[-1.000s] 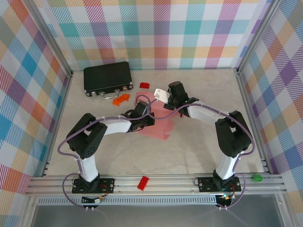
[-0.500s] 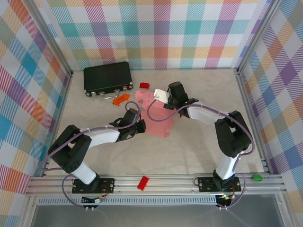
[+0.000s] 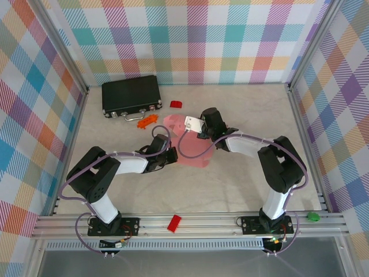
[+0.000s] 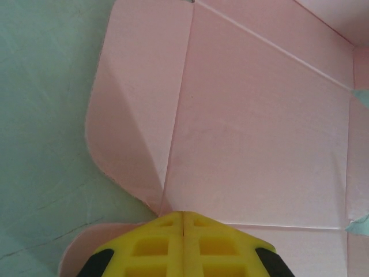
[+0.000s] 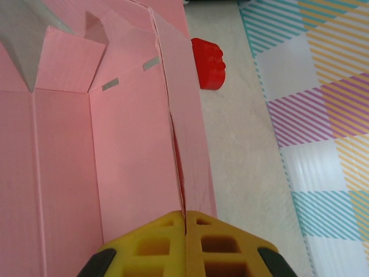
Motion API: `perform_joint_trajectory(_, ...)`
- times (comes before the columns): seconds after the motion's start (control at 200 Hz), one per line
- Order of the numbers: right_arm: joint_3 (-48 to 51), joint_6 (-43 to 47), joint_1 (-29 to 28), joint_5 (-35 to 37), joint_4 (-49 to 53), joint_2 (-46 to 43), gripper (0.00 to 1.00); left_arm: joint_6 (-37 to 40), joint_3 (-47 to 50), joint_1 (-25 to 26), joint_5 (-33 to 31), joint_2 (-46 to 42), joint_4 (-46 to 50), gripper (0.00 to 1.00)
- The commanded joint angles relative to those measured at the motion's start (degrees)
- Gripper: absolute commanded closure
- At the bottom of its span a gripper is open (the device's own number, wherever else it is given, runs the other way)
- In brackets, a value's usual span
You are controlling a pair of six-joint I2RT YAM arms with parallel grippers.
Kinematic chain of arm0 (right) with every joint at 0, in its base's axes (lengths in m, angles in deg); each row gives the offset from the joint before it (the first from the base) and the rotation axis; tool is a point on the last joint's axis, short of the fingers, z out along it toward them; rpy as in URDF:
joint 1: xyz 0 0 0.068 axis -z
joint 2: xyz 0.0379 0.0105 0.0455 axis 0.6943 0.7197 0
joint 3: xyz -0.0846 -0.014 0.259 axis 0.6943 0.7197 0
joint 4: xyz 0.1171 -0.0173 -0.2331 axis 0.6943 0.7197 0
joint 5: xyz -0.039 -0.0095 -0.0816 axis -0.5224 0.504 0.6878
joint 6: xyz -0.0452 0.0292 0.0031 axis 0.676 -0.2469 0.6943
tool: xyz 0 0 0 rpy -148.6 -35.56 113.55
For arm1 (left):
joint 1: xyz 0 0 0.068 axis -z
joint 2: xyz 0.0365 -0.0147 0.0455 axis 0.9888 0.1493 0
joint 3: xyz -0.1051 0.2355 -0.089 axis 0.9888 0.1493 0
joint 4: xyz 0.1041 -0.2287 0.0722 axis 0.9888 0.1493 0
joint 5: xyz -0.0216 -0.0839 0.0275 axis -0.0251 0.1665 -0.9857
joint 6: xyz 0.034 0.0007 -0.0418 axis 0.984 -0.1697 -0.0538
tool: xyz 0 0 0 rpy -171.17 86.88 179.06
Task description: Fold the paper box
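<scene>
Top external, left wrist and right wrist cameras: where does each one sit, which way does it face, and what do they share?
Top external: fixed above and behind the arms, looking down over the table; both arms show.
Left wrist: on the left arm's wrist, facing the pink card box; its yellow jaws show, shut.
Right wrist: on the right arm's wrist, looking along a raised pink wall towards the checked cloth; its yellow jaws show, closed on the wall's edge.
Shared: all three see the box.

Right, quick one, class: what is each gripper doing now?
Left gripper: shut, holding nothing.
Right gripper: closed on an edge of the box.
</scene>
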State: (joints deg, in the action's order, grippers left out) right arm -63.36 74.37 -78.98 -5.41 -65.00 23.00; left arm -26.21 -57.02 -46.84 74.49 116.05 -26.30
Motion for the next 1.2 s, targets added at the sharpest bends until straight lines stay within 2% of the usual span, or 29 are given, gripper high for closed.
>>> perform_joint_trajectory(0.0, 3.71, 3.81, -1.29, -0.63, -5.24, -0.11, 1.0, -1.89, 1.41, -0.38, 1.56, -0.08, -0.82, 1.0)
perform_joint_trajectory(0.31, 8.97, 12.2, -3.05, 3.7, -18.89, 2.05, 1.0, -3.62, 2.48, -0.38, 3.67, -0.11, -2.89, 1.0)
perform_joint_trajectory(0.67, 10.85, 14.39, -3.73, 5.6, -21.86, 3.56, 1.0, -2.56, 1.39, -0.38, 3.92, -2.86, 0.21, 1.0)
perform_joint_trajectory(0.78, 11.04, 14.61, -3.76, 6.0, -22.38, 3.53, 1.0, -0.69, 0.1, -0.46, 2.68, -6.72, 4.78, 0.95)
perform_joint_trajectory(0.985, 10.94, 14.57, -3.76, 6.28, -22.38, 3.64, 1.0, 5.2, -3.5, -1.02, -4.67, -16.33, 17.3, 0.73)
perform_joint_trajectory(1.12, 10.93, 14.4, -3.76, 6.29, -21.98, 3.47, 1.0, 8.62, -6.28, -4.33, -10.4, -19.49, 23.97, 0.67)
perform_joint_trajectory(1.195, 10.94, 14.21, -3.73, 6.2, -21.81, 3.23, 1.0, 9.89, -7.69, -7.6, -11.02, -19.5, 25.44, 0.66)
